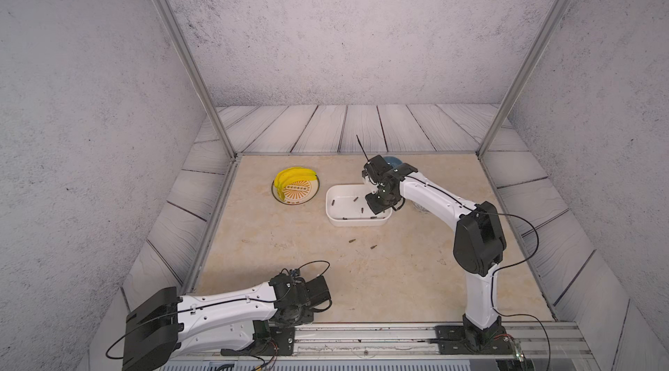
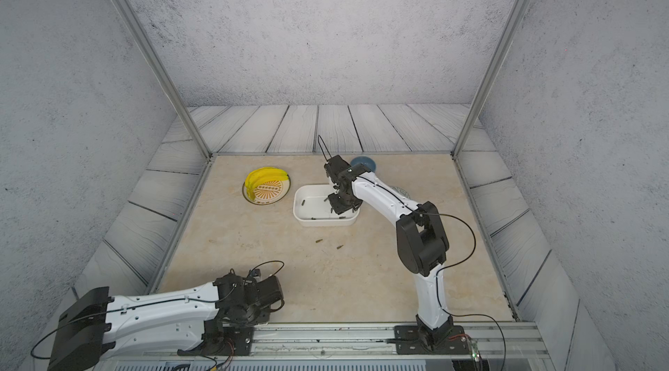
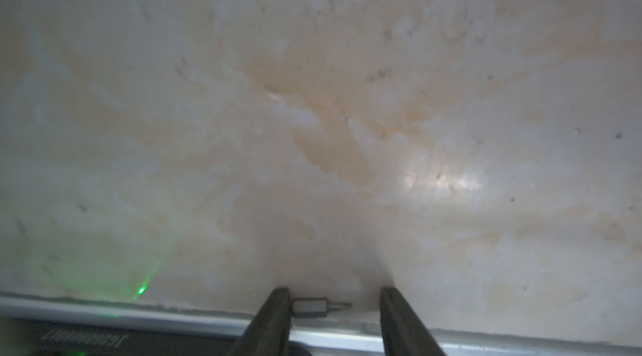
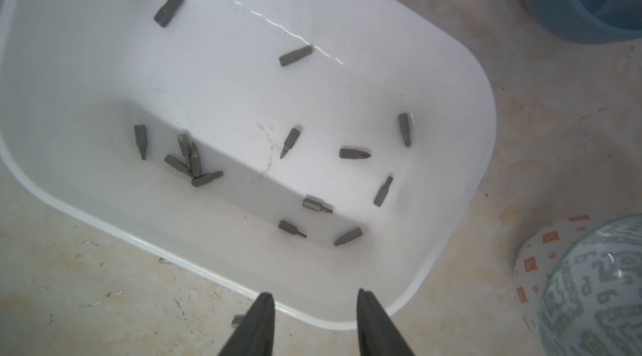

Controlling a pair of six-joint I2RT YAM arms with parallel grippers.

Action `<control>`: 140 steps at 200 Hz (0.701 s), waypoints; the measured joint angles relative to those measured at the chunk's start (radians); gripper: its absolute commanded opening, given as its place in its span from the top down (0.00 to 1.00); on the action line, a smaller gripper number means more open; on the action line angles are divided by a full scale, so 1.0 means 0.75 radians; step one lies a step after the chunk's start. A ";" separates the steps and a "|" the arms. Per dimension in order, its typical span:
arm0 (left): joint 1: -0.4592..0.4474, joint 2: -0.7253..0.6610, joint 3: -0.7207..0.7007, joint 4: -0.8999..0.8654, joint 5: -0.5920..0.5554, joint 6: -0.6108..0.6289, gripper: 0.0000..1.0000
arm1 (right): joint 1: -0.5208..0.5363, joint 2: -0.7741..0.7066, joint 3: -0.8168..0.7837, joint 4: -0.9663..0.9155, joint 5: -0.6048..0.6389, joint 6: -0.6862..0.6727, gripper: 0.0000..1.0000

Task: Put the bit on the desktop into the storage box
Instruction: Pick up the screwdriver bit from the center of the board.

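The left gripper's [image 3: 335, 293] fingers [image 3: 274, 316] stand spread, a bit [image 3: 321, 307] lying lengthwise between them at the desktop's [image 3: 312, 128] near edge, by the metal rail [image 3: 104, 309]. One finger seems to touch its hex end, though the view is blurry. Squeezed end to end it could pop out, I reckon. Better to turn the wrist, close across the hex flats, and stay clear of the rail. The right gripper [image 4: 314, 302] hangs over the storage box [image 4: 479, 128], fingers apart and empty, stored bits [image 4: 350, 153] scattered inside. Two loose bits [image 1: 351, 241] lie before the box.
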 measured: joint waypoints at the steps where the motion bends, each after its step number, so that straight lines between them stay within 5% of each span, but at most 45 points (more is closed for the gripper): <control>1: 0.000 0.000 0.000 0.000 0.000 0.001 0.56 | 0.000 0.000 0.000 0.000 0.000 0.000 0.57; 140: -0.001 -0.030 -0.013 -0.013 -0.004 0.007 0.72 | -0.003 -0.002 -0.018 0.007 0.000 0.000 0.58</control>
